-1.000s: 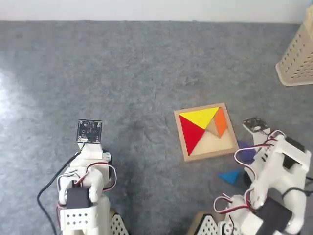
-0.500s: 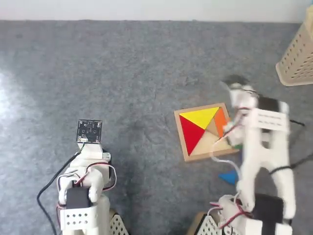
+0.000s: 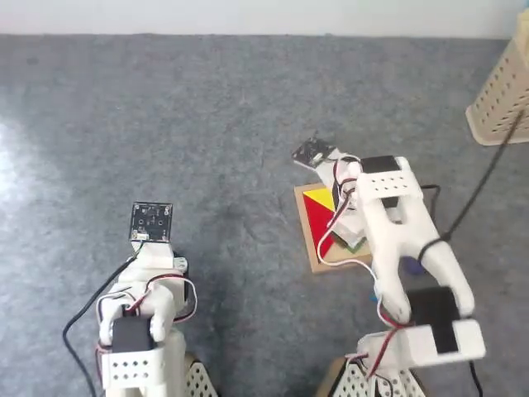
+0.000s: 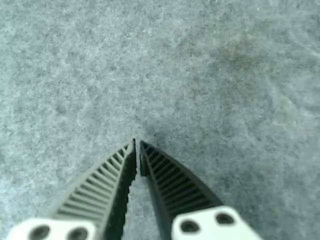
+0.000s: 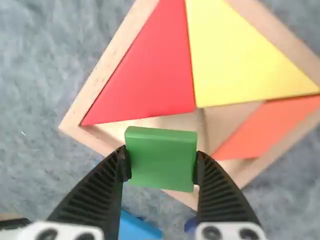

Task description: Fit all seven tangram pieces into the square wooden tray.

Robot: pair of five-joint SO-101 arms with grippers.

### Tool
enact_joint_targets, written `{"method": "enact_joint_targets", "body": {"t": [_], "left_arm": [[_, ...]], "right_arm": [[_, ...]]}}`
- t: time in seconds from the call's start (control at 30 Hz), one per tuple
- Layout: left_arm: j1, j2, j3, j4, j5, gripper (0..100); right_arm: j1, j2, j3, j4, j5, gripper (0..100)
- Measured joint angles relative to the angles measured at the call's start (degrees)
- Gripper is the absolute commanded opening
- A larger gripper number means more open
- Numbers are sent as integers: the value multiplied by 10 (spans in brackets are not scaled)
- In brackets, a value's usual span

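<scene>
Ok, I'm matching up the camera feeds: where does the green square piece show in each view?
High view: a sliver of the green square piece shows under the right arm, over the tray.
Left wrist view: the left gripper, shut, above the grey mat.
Right wrist view: lower centre, clamped in the right gripper above the tray.
Shared landmark: the red triangle in the tray.
</scene>
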Motion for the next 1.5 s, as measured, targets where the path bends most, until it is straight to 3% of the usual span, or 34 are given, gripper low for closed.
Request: {"method": "enact_joint_targets", "body": {"t": [0.1, 0.3, 0.8, 0.97, 1.17, 1.27, 1.43, 1.5], "left_arm": [[0, 0, 0, 0, 0, 12], [0, 0, 0, 0, 0, 12], [0, 0, 0, 0, 0, 12], [0, 0, 0, 0, 0, 12], [0, 0, 0, 0, 0, 12], [0, 0, 0, 0, 0, 12], [0, 0, 0, 0, 0, 12], [0, 0, 0, 0, 0, 12]], "right_arm": [[-4, 11, 0, -10, 18, 74], [-4, 11, 0, -10, 25, 181], [-4, 11, 0, -10, 26, 191], [-4, 11, 0, -10, 26, 266], [-3, 11, 0, -10, 26, 266], [-4, 11, 0, -10, 26, 225], [-3, 11, 0, -10, 12, 22], [16, 5, 0, -10, -22, 16]]}}
